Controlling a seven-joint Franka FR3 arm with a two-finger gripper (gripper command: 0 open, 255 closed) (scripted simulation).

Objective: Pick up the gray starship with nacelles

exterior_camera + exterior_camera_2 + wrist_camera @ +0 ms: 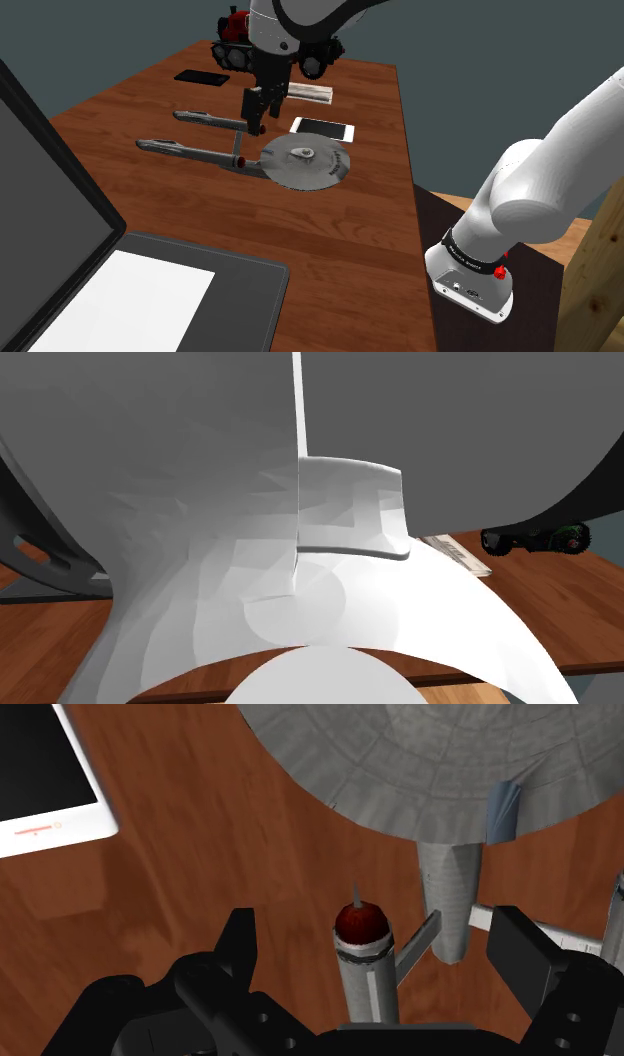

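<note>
Gripper [385, 942] stands open astride one red-tipped nacelle [362, 966] of the gray starship [300, 161]; neither finger touches it.

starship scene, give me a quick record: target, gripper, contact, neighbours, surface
target: gray starship, a round saucer plus two long nacelles, lying flat
gripper: gripper open, low over the ship's rear, its fingers either side of a red-tipped nacelle
contact: none visible; ship not held
neighbours: white phone beside the saucer; black phone farther off
surface: brown wooden table
</note>
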